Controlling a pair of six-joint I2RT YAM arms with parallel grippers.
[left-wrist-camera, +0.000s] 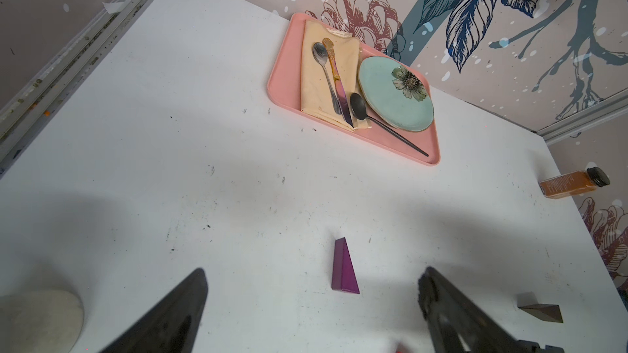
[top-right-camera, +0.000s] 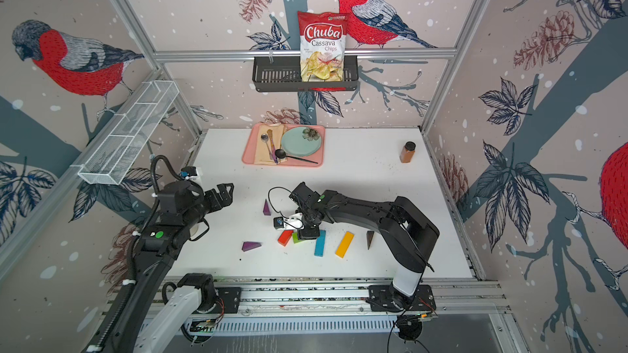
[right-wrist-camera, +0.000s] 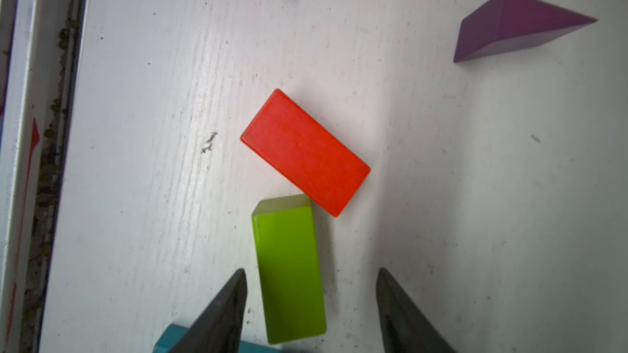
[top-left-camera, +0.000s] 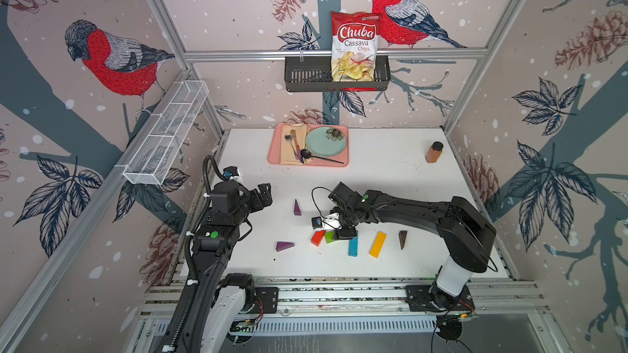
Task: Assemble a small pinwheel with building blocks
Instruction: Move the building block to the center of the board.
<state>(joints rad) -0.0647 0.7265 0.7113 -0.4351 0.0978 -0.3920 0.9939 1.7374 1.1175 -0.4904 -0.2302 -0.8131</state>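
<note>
Blocks (top-right-camera: 319,242) lie loose near the front: purple wedge (top-left-camera: 284,246), red brick (right-wrist-camera: 304,151) touching green brick (right-wrist-camera: 289,273), blue bar (top-left-camera: 353,246), yellow bar (top-left-camera: 378,244), brown wedge (top-left-camera: 402,238). Right gripper (right-wrist-camera: 311,270) straddles the green brick, jaws apart. Farther back, left gripper (left-wrist-camera: 312,271) hovers, spread wide.

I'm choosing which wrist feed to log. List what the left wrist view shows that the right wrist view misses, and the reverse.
Left wrist only: pink tray with plate and cutlery, spice bottle, brown wedge, open left gripper.
Right wrist only: red brick, green brick between the right gripper fingers, blue bar corner.
Both: white table, a purple wedge.
</note>
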